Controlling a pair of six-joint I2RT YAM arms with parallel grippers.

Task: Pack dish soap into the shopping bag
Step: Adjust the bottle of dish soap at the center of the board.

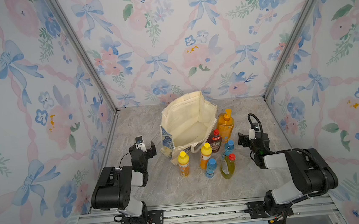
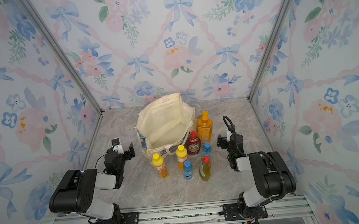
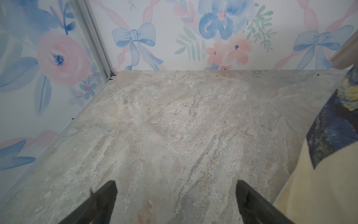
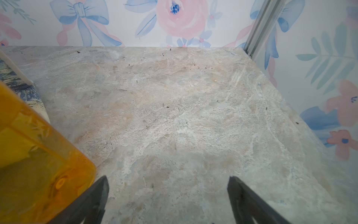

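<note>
Dish soap point(image 1: 207, 156) upright beside shopping bag point(image 1: 182, 107), left end effector point(image 3: 176, 184) spread, right end effector point(image 4: 168, 179) spread

**A:** Where is the bag point(image 1: 185, 116)?

**B:** Upright on the table point(image 1: 181, 192), about midway across and towards the back, mouth up.

**A:** And the bottles?

**B:** All seven stand on the table outside the bag, clustered at its front and right. The pump bottle point(image 1: 225, 127) is just right of the bag, farthest back. The corner bottle point(image 1: 215, 143) stands before it, just beside the bag's front right corner. The leftmost bottle point(image 1: 183, 164) and the middle bottle point(image 1: 206, 155) stand before the bag's front side. Nearer the arms' bases are the front bottle point(image 1: 210, 168) and, right of it, the end bottle point(image 1: 229, 167). The last bottle point(image 1: 228, 149) stands between the end bottle and the pump bottle.

**A:** The grippers?

**B:** The left gripper point(image 1: 143, 147) is left of the bag. The right gripper point(image 1: 251, 136) is right of the bottles. Both are apart from them.
</note>
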